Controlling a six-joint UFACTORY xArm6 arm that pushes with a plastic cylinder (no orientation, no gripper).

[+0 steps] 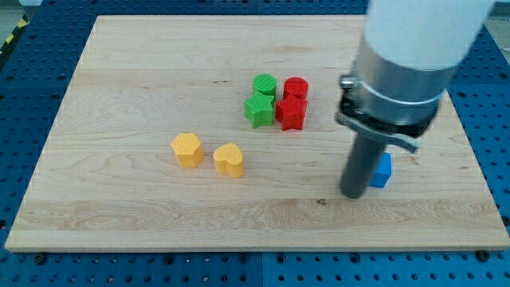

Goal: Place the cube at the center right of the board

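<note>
My tip (354, 193) touches the blue cube's (383, 171) left side, gripping nothing; its orientation is mostly hidden.

A wooden worktop (119, 72) is carrying seven blocks: green cylinder (264, 84), green star (258, 109), red cylinder (296, 88), red star (290, 113), yellow hexagon (187, 149), yellow heart (229, 159), blue cube (383, 170).
</note>
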